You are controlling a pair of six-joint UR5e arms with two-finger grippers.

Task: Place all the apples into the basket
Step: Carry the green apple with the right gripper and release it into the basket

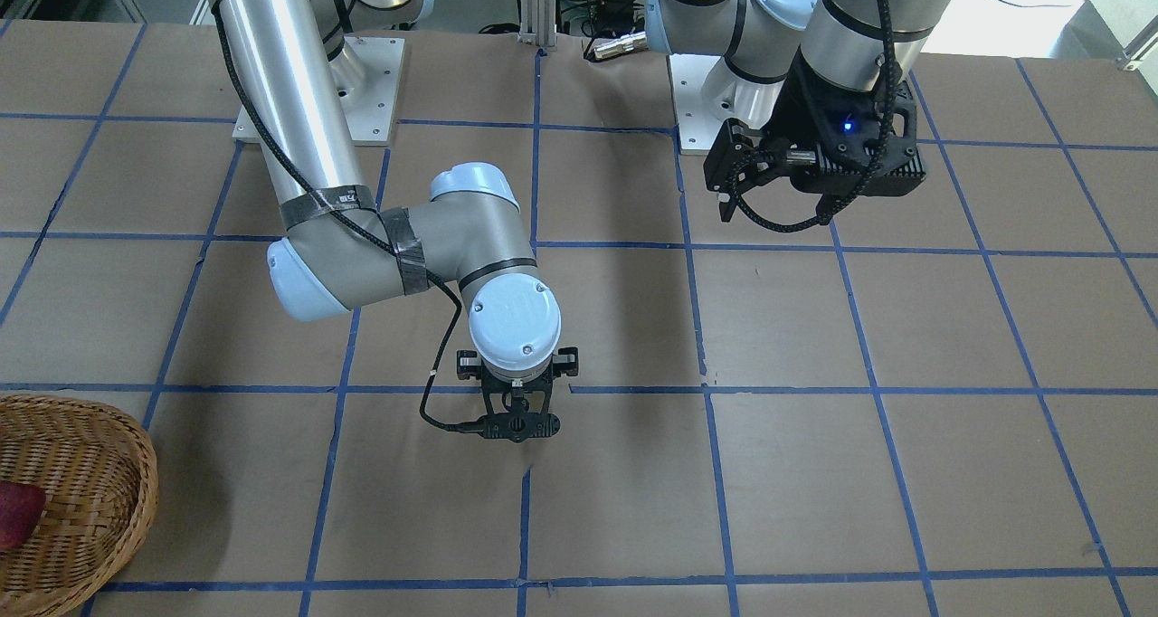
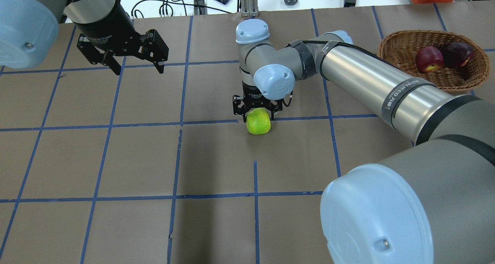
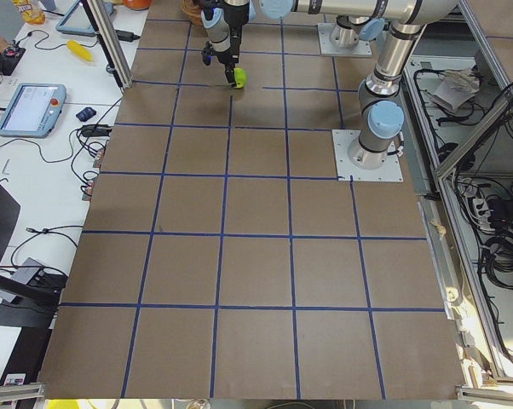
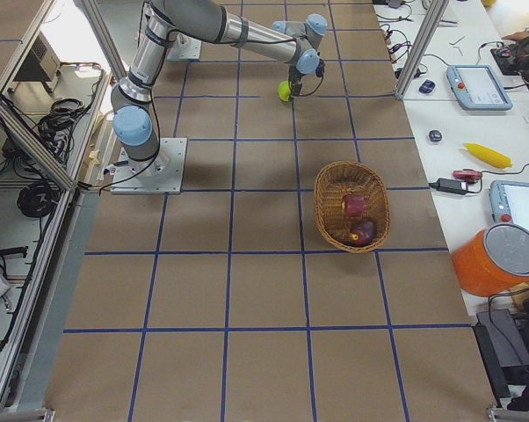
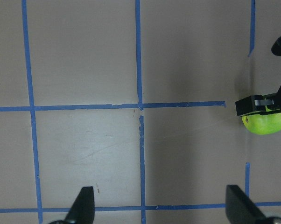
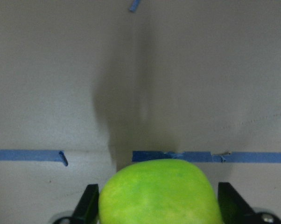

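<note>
The lime green apple sits at the table's middle, between the fingers of my right gripper. In the right wrist view the apple fills the gap and both fingers touch its sides; I cannot tell whether it is off the table. The red apple and the dark maroon apple lie in the wicker basket at the far right. My left gripper hangs open and empty above the far left of the table. In the left wrist view its fingertips are wide apart.
The table is brown paper with a blue tape grid. The basket shows at the front-facing view's lower left edge. Both arm bases stand on white plates at the robot's side. Cables and small devices lie beyond the far edge.
</note>
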